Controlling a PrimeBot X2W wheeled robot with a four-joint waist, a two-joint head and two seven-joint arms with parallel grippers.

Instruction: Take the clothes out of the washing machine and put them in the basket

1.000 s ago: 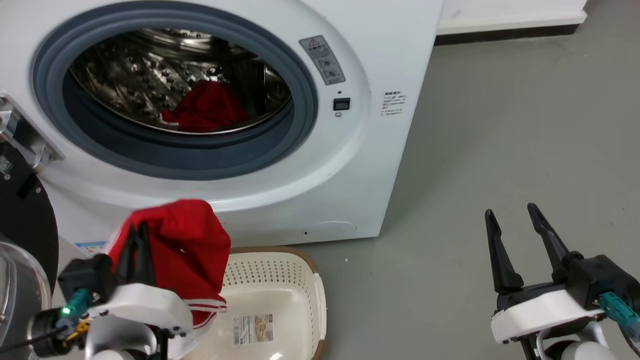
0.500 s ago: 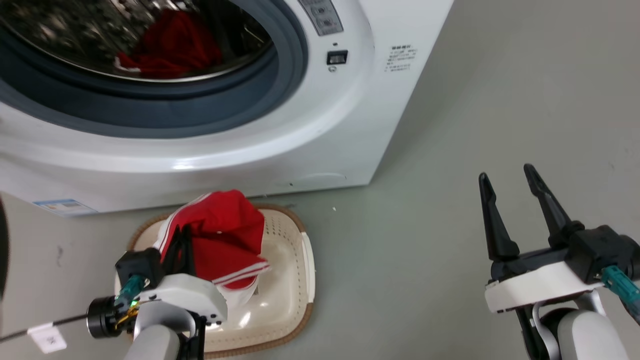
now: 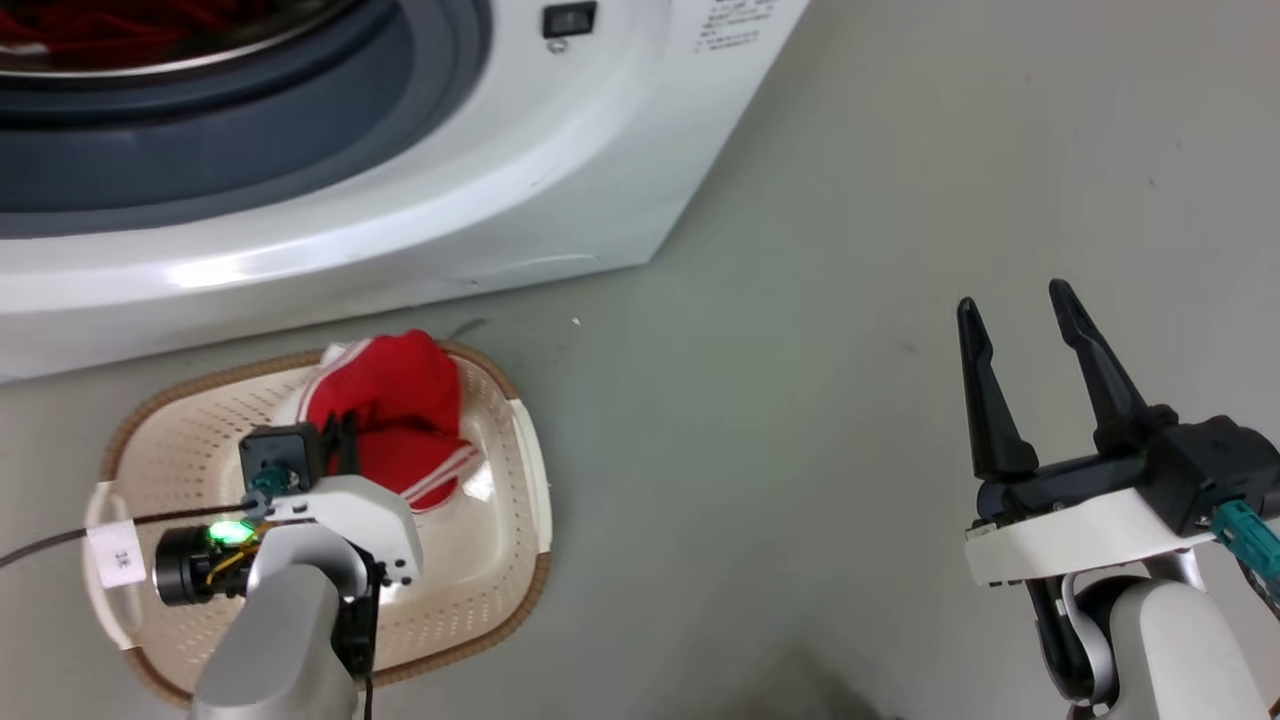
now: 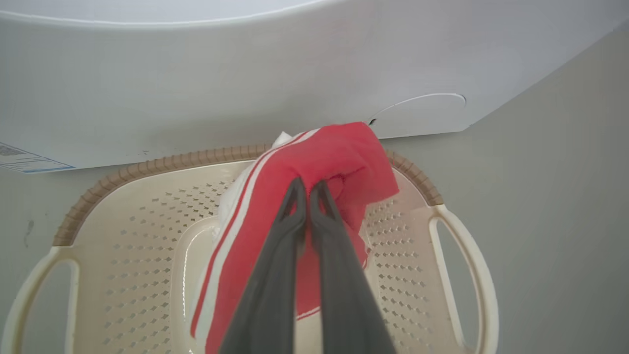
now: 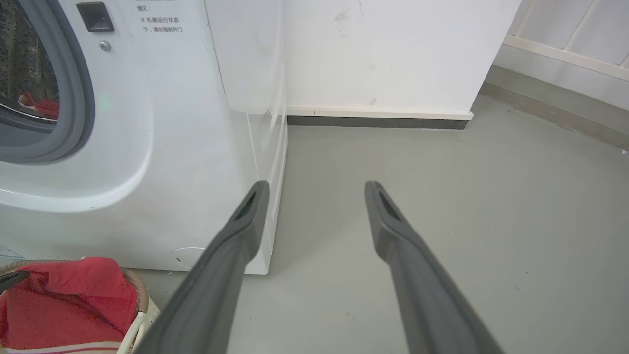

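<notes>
At the left of the head view, the left arm's pale forearm rises from the bottom edge and reaches forward and down over the basket (image 3: pixel 523 470), a green light glowing at its wrist. The left gripper (image 3: pixel 343 440) points into the basket, and the left wrist view shows its 2 dark fingers (image 4: pixel 275 275) pressed nearly together, pinching a fold of the clothes (image 4: pixel 344 152). The red garment with its white stripes hangs bunched from the fingertips, its lower part draped inside the basket against the far wall. Its top stands just above the brown rim (image 4: pixel 147 166).

The basket sits on the grey floor (image 3: pixel 800 420) just in front of the washing machine (image 3: pixel 420 190). Through the grey door seal (image 5: pixel 73 98), the right wrist view shows a second red garment (image 5: pixel 42 105) lying in the drum.

Well apart to the right, the right gripper (image 3: pixel 1010 292) hovers above bare floor on its raised arm. Its 2 fingers point up and forward, spread wide with nothing between them.
</notes>
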